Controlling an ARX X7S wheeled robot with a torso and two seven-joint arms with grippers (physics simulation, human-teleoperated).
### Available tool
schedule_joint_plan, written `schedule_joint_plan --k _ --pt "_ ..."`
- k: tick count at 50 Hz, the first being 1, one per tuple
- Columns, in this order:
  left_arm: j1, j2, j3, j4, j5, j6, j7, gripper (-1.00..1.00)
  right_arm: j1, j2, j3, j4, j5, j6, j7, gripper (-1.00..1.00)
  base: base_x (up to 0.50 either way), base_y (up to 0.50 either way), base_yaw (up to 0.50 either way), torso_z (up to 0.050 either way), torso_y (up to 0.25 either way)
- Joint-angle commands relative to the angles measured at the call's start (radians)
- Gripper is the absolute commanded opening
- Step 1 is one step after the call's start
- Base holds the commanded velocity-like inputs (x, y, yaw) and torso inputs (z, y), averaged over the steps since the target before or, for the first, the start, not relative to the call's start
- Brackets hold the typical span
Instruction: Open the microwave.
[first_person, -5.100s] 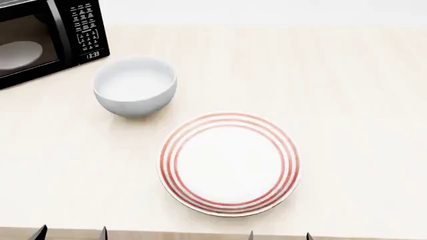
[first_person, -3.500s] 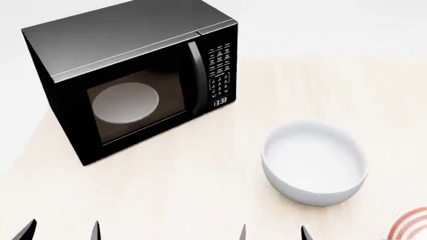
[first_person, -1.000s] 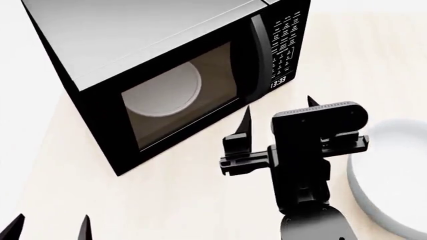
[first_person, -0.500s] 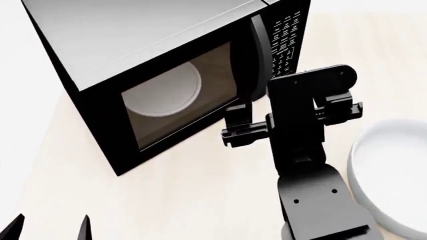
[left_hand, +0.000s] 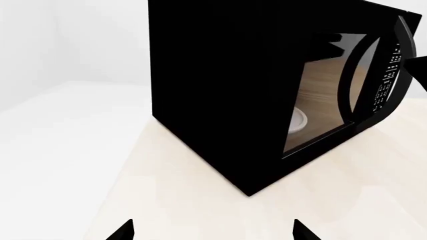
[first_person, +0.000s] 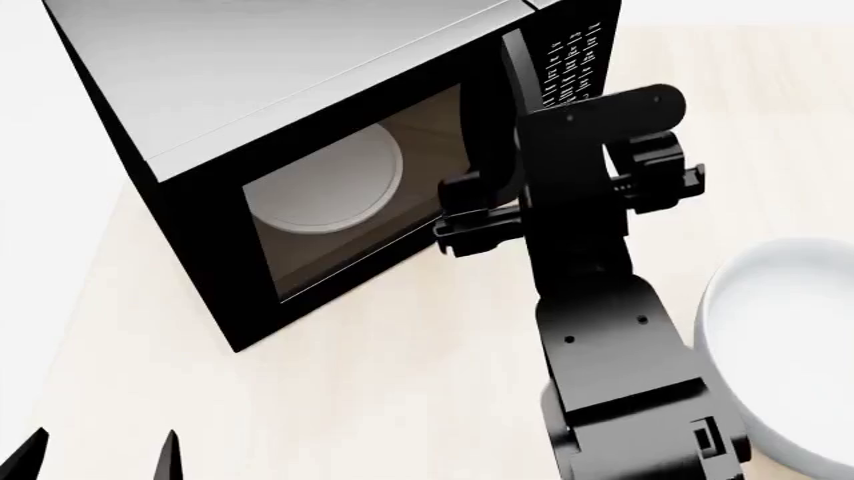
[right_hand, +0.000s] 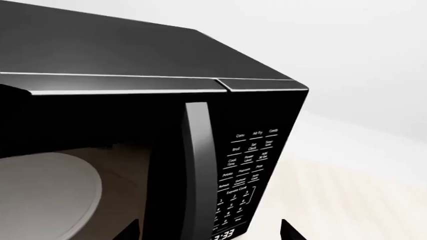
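The microwave (first_person: 347, 150) was seen standing on the pale surface (first_person: 387, 370), its door closed and the white turntable (first_person: 327, 185) visible through the glass. Compared with 0.5 s and 1 s before, the right hand (first_person: 561, 205) had been carried up and forward from above the surface until it sat right at the vertical handle (first_person: 514, 110). In the right wrist view the handle (right_hand: 195, 165) filled the middle of the picture, with both fingertips spread to either side at the lower edge, so the right hand was judged to be released and holding nothing. Whether the fingers already straddled the handle could not be told. The left hand (left_hand: 212, 232) was kept low and spread too, well away from the door, with only its 2 tips showing. The white bowl (first_person: 787, 350) was left untouched at the right. The approach was judged nearly complete; closing on the handle and pulling remained to be done.
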Motion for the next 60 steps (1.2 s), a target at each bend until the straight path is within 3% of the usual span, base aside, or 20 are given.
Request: schedule_joint_plan --k 1,46,47,60 --pt "0.0 -0.005 0.0 0.004 -0.008 -0.001 -0.005 1.0 0.038 -0.024 -0.003 0.108 0.002 -0.039 -0.004 1.0 0.0 0.0 0.0 0.0 0.0" --pt "-0.005 -0.022 0.006 -0.001 -0.027 0.008 -0.018 1.0 0.164 -0.087 -0.028 0.484 0.004 -0.225 -0.024 1.0 0.0 0.0 0.0 0.0 0.0" --pt "-0.005 -0.023 0.006 -0.001 -0.028 0.008 -0.018 1.0 0.164 -0.086 -0.029 0.482 0.003 -0.225 -0.023 -1.0 0.0 0.0 0.0 0.0 0.0" --pt "0.0 -0.027 0.01 0.004 -0.034 0.01 -0.021 1.0 0.092 -0.045 -0.03 0.272 0.03 -0.134 -0.015 -1.0 0.0 0.0 0.0 0.0 0.0"
